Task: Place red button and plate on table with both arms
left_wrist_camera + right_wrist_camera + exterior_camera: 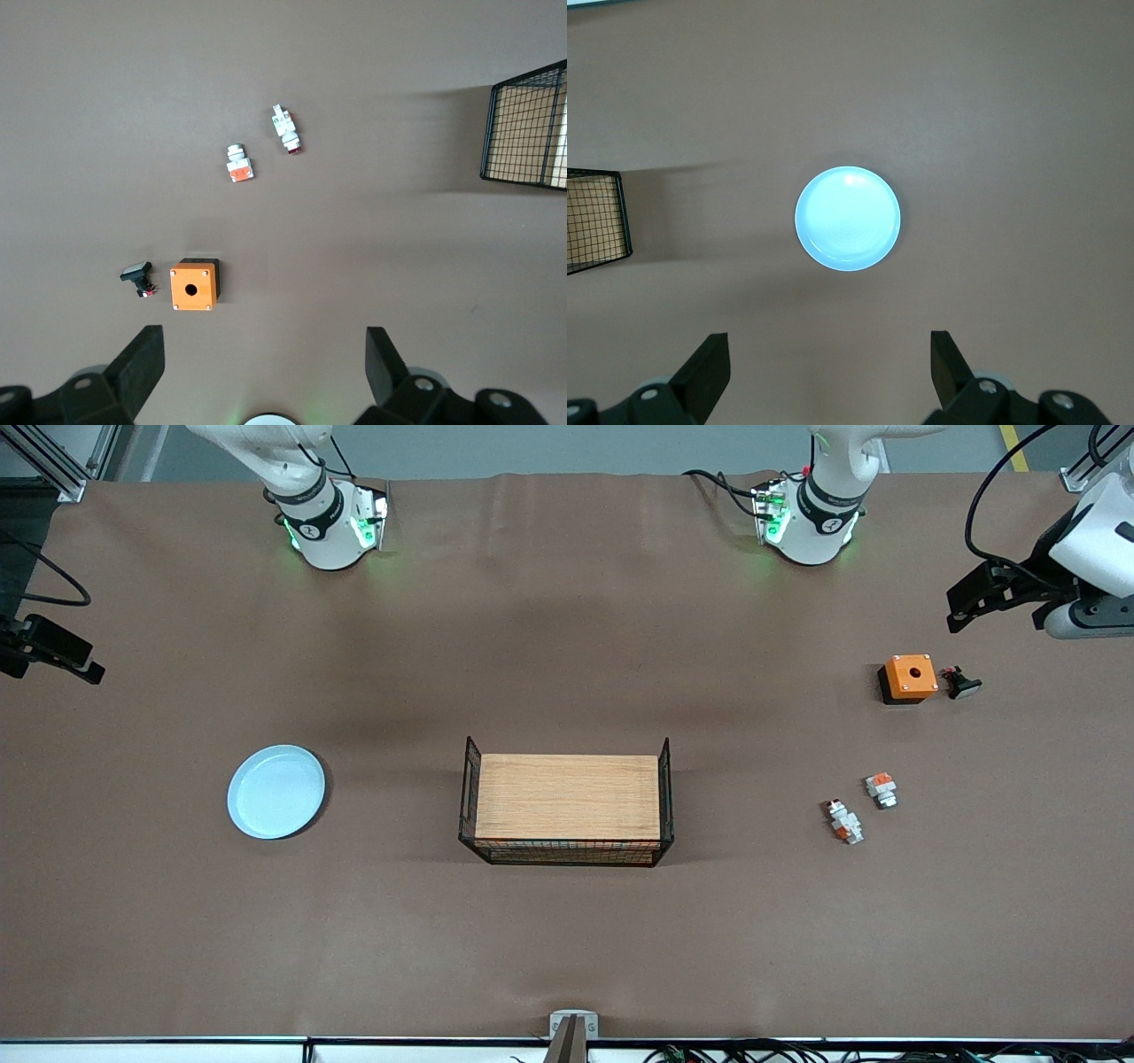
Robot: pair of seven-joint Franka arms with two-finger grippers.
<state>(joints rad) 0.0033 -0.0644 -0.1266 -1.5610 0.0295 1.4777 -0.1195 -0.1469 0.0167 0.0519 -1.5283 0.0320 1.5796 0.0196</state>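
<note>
Red button [844, 821], white-grey with an orange-red middle, is lying on the table [567, 939] toward the left arm's end. I'm holding both arms high: left gripper [264, 372] hovering spread over the orange box [194, 284], right gripper [829, 372] spread over the one pale blue plate [848, 219].

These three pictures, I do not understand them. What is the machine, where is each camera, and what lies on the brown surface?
Two white robot arms stand at a brown table. One picture looks down from a high camera facing them; the others come from a camera on each wrist. The left end effector is open over the small parts: the red button, a squatter white piece, an orange box and a black push-button. The right end effector is open over the pale blue plate. A wire rack stands mid-table. Nothing is held.
</note>
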